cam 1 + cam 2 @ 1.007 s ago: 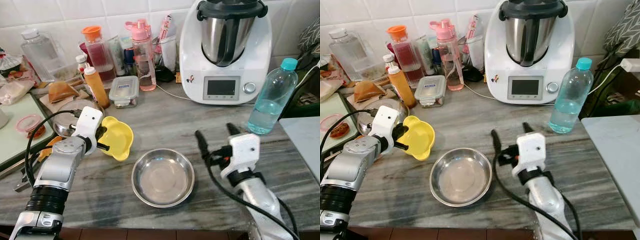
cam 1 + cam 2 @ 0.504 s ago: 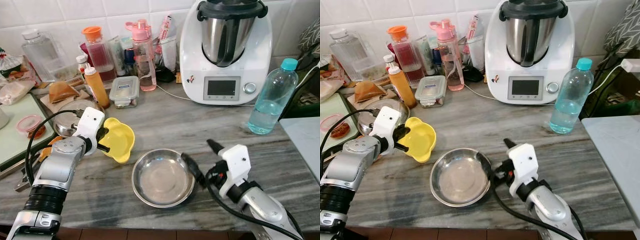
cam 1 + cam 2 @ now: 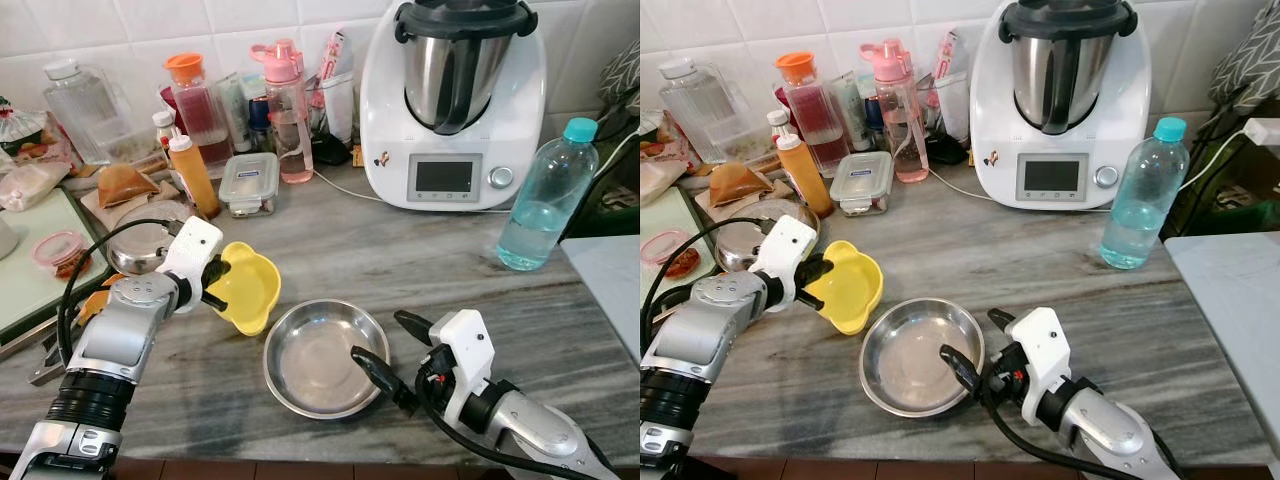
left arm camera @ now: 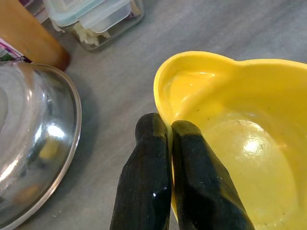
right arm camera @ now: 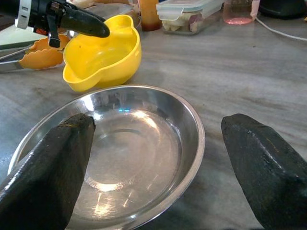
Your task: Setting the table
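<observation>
We judge little is set: our left gripper [image 3: 214, 283] pinches the yellow bowl [image 3: 246, 288] left of centre, our right gripper [image 3: 390, 350] gapes empty at the steel dish [image 3: 322, 357] mid-bottom.

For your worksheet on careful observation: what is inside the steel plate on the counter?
The steel plate holds no food or objects, only reflections on its bare base. The right tool has one finger over its near rim, hiding a small part of it.

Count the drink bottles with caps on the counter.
2: pink bottle at the back by the tiled wall, left of the white appliance; clear blue-capped water bottle at its right. More may hide in the clutter behind.
</observation>
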